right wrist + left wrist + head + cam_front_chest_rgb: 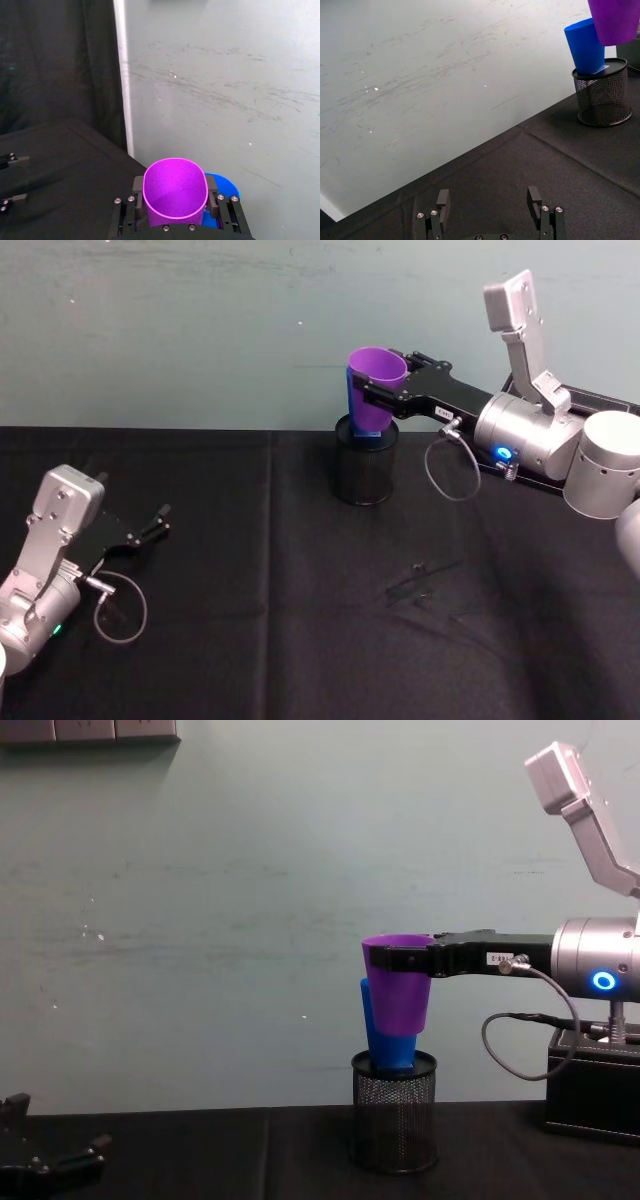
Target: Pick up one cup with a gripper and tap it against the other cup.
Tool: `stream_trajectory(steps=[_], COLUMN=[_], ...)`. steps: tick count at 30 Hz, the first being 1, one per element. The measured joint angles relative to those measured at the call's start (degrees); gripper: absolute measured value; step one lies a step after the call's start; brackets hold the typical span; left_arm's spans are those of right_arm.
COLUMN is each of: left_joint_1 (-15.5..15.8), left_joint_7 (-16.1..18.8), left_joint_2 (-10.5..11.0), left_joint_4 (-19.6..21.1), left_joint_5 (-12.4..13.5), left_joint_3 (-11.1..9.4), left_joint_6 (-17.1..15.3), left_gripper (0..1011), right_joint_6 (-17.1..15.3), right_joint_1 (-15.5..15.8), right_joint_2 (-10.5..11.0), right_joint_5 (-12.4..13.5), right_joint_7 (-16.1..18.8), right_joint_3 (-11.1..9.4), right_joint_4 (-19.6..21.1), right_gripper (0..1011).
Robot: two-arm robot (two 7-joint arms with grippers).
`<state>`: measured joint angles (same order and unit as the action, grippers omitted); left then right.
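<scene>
Pick done: right hand (400,961) clamps purple cup (398,995), held above mesh pen holder (394,1120), against or just beside blue cup (385,1045) standing on it. Tap contact unconfirmed. Left hand (489,197) open, parked well left of holder.

No legible text, brand or number in any view. One label noted: a small white label (493,959) on the black body of my right tool (400,960), on the side facing the chest camera, just ahead of the cable plug (516,961). Dark print runs along it in a short line, too small to read. In the head view the same label is a white sliver, also unreadable. The tool is clamped on the purple cup (397,988), whose wall is plain.
</scene>
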<state>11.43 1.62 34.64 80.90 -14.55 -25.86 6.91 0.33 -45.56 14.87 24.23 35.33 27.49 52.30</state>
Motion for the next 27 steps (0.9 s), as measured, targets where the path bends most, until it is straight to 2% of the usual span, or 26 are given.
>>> stream_trajectory(steps=[9,27], left_joint_1=[0.0,0.0], left_joint_7=[0.0,0.0], left_joint_2=[0.0,0.0], left_joint_4=[0.0,0.0], left_joint_5=[0.0,0.0], left_joint_3=[0.0,0.0], left_joint_6=[0.0,0.0], left_gripper=[1011,1011], right_joint_6=[0.33,1.19], right_joint_1=[-1.56,-2.22], right_joint_2=[-1.6,-2.58], right_joint_5=[0.03,-0.58], right_joint_7=[0.08,1.39], right_joint_3=[-0.79,-1.7], right_joint_4=[-3.71,-5.74], right_gripper=[724,726])
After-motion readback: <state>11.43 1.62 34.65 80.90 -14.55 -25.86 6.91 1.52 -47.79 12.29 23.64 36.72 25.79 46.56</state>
